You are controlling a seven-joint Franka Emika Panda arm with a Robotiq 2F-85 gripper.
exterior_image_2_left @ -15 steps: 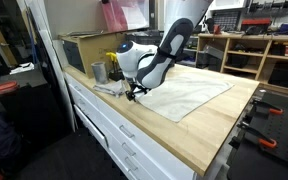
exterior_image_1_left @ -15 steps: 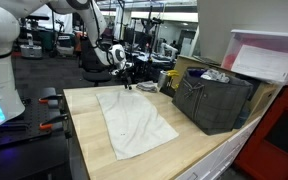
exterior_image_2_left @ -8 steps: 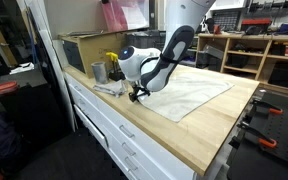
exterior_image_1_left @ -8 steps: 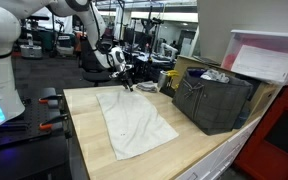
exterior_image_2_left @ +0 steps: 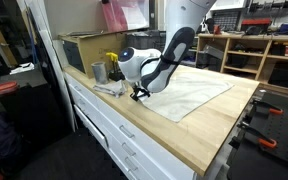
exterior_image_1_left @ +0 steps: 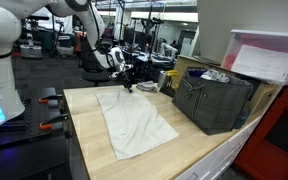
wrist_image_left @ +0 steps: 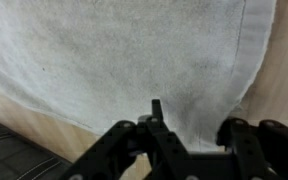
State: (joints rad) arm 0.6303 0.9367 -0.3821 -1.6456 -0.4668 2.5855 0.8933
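The tool (wrist_image_left: 192,128) stands half open over the white terry towel (wrist_image_left: 114,50), fingers straddling its hem at 6 o'clock (nothing visibly pinched). Pale wooden surface (wrist_image_left: 274,80) shows at 3 o'clock.
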